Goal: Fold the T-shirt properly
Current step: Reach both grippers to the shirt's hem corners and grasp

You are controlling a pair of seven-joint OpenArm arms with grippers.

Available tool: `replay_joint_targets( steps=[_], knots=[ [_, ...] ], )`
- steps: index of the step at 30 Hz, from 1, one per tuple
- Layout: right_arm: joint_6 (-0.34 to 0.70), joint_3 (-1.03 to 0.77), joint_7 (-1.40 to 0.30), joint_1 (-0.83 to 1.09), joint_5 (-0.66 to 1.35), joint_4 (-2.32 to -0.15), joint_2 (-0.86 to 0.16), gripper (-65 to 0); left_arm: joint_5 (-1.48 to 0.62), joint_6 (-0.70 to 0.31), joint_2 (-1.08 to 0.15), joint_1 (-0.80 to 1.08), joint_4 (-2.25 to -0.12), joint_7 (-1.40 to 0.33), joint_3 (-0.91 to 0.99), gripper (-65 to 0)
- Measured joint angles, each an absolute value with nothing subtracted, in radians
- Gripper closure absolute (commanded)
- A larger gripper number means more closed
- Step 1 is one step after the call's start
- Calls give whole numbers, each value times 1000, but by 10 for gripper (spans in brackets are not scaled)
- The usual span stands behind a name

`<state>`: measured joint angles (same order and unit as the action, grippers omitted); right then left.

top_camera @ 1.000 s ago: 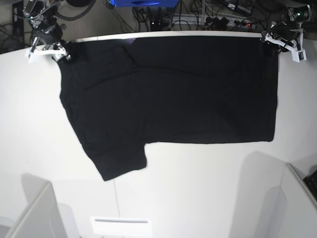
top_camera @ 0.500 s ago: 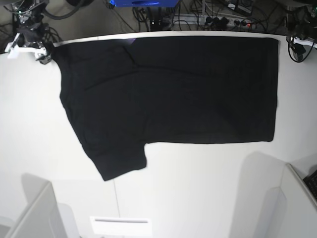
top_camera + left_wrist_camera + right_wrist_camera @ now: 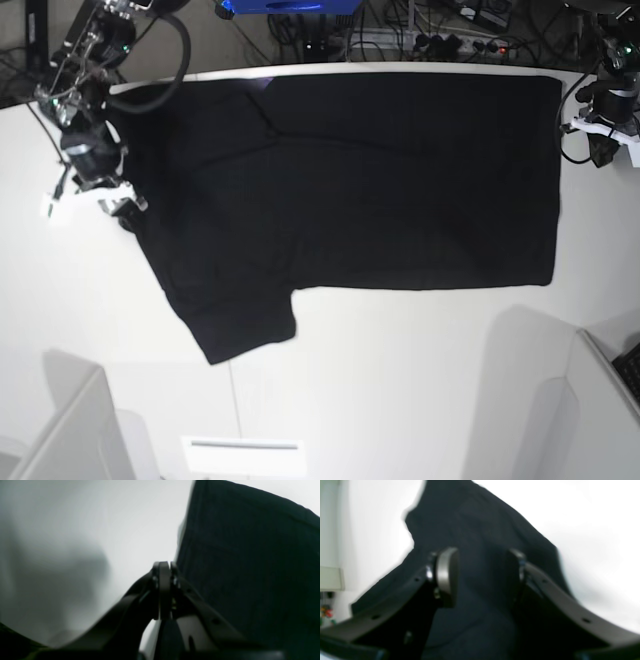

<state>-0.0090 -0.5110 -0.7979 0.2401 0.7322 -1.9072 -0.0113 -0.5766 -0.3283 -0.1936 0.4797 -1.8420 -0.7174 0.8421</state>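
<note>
**Shirt folded in on one side, both arms posted at its ends**

Nearest the base camera, the white bench (image 3: 400, 380) is bare, which leaves room in front for folding toward. Just beyond that, one short sleeve of the T-shirt (image 3: 350, 180) juts out toward the viewer on the left side of the base view. The rest of the black cloth lies flat and plain side up across the middle and far part of the bench, its far side already folded in with the sleeve over the body, the folded edge at the bench's rim. It looks smoothed out, probably so that a clean next fold can start from straight edges.

Farther back, the right gripper (image 3: 92, 200) sits at the shirt's sleeve-side edge. The right wrist view shows its jaws partly apart with dark cloth beneath them and nothing pinched between the pads (image 3: 446, 575); I judge it is lining up on that edge for a grasp.

At the opposite end, the left gripper (image 3: 605, 128) stands just off the shirt's hem side. The left wrist view shows its jaws pressed fully together, empty, beside the cloth's border and not on it.
</note>
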Motion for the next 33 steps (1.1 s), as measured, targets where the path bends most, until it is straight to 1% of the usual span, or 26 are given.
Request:
replay_joint_targets(
  steps=[3,4,7,8,10,12,15,18,21,22,25,28,30,33],
  knots=[
    [-12,-500,-872,115,721,-1814,-65,-264,-580,-333,-192,474,-1843,-715,822,0],
    [-14,-496,-881,65,722,-1766,-82,-290,-579,-333,-188,469,-1842,-716,816,0],
    [-9,-451,-902,-52,728,-1611,-123,-398,-578,-333,-192,457,-1842,-715,813,0],
    [-9,-432,-905,-84,727,-1563,-134,-416,-578,-333,-196,456,-1842,-715,815,0],
    [-4,-398,-908,-154,728,-1456,-165,-426,-577,-332,-197,450,-1842,-716,816,0],
    [0,-345,-867,-236,727,-1333,-210,-426,-578,-334,-208,449,-1842,-715,814,0],
    [-7,-213,-720,-362,728,-1105,-277,-426,-577,-336,-209,440,-1842,-716,816,0],
    [-4,-59,-596,-447,732,-918,-305,-426,-579,-337,-215,437,-1842,-715,815,0],
    [-3,73,-519,-516,733,-766,-311,-429,-577,-336,-217,438,-1842,-715,817,0],
    [1,110,-502,-542,731,-720,-309,-441,-577,-336,-218,438,-1842,-715,817,0],
    [91,192,-442,-620,733,-601,-308,-456,-577,-336,-216,438,-1842,-715,817,0],
    [111,252,-405,-685,733,-493,-293,-459,-577,-336,-218,438,-1841,-716,822,0],
    [113,300,-403,-704,732,-448,-282,-461,-577,-336,-224,439,-1839,-716,823,0],
    [115,359,-388,-707,731,-443,-279,-458,-578,-336,-239,440,-1839,-715,818,0]
  ],
)
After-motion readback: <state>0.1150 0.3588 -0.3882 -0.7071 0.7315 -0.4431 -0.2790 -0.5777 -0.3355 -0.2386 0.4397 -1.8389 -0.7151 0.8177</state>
